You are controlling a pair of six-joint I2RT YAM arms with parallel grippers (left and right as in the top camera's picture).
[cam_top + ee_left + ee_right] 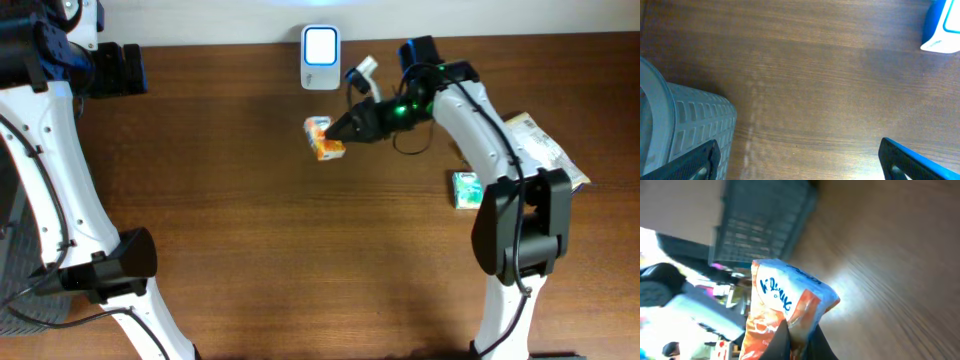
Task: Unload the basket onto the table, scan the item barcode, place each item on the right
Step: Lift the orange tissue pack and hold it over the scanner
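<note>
One orange packet [320, 140], pinched in right gripper [337, 133]

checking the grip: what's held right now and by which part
Right gripper holds the orange packet, pinched at one edge. Left gripper is open, empty.

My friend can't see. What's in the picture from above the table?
The right gripper holds an orange and white packet near the white scanner, over a brown table. A green box lies apart from them.
</note>
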